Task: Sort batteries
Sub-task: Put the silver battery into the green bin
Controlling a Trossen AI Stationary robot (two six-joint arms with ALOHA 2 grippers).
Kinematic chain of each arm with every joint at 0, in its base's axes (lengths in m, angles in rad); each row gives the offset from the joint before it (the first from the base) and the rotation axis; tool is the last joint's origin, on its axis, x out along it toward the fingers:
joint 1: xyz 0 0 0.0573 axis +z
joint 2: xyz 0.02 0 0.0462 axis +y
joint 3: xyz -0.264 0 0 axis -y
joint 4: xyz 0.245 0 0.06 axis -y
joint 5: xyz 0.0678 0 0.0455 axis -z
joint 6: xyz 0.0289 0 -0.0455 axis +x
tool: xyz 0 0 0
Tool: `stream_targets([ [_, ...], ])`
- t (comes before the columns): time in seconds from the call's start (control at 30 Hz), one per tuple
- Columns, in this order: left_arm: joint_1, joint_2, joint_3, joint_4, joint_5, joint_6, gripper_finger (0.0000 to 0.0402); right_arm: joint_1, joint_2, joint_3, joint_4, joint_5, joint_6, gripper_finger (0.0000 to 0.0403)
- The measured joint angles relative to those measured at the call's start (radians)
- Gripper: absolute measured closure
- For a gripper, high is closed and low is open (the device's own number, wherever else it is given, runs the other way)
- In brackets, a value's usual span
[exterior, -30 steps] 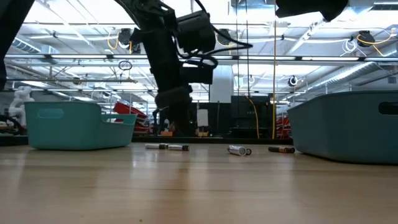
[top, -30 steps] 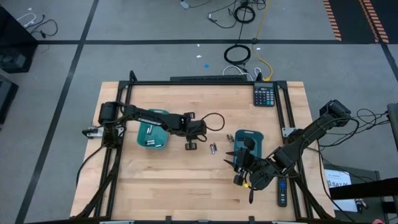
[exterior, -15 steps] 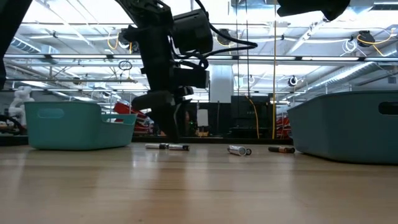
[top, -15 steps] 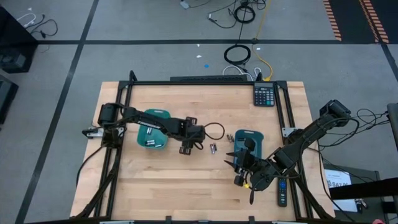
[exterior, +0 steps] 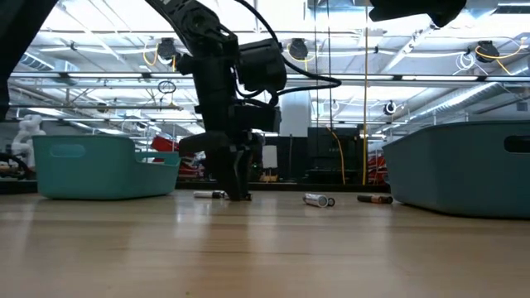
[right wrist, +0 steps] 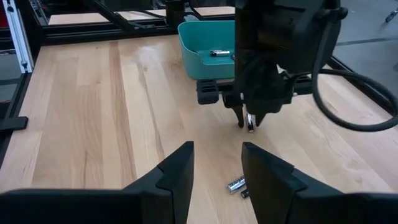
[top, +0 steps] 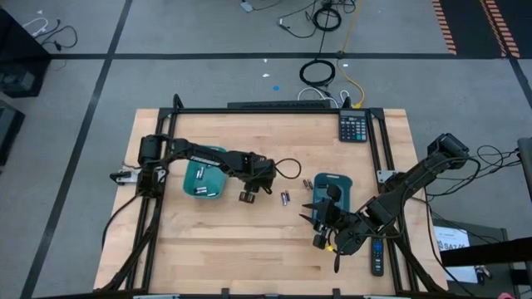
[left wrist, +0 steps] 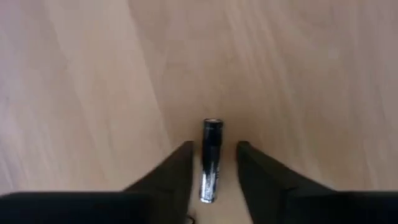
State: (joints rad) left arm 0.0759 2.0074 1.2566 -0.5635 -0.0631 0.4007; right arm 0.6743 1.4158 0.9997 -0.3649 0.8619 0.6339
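Down on the pale wooden tabletop (top: 249,241), my left gripper (left wrist: 212,163) straddles a slim dark cylindrical battery (left wrist: 210,160), fingers part-open, gripping nothing yet; next I must pinch it.

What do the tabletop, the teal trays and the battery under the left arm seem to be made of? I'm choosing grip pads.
Tabletop: looks like pale wood, planks with visible grain, low sheen.
Teal trays: probably moulded plastic, smooth, uniform colour, rounded corners.
Battery between the left end effector fingers: dark glossy wrap with a silvery cap, likely metal under a film; hard to confirm.
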Motion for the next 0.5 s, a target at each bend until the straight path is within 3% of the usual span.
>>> stream_targets([
  [0.1,-0.019,0.002,0.001,-0.008,-0.031,0.006,0.0364,0.0,0.0,0.0,-0.003,0.0,0.001,0.0277],
  [0.13,-0.022,0.001,0.008,-0.02,-0.037,0.001,0.0377,0.0,0.0,0.0,-0.004,0.0,0.0,0.0277],
  [0.3,-0.06,-0.034,0.034,-0.111,-0.107,-0.036,0.038,0.0,0.0,0.0,-0.005,0.0,0.009,0.0277],
  [0.5,-0.124,-0.177,0.064,-0.353,-0.121,-0.168,0.038,0.009,0.0,-0.001,-0.008,0.0,0.028,0.0277],
])
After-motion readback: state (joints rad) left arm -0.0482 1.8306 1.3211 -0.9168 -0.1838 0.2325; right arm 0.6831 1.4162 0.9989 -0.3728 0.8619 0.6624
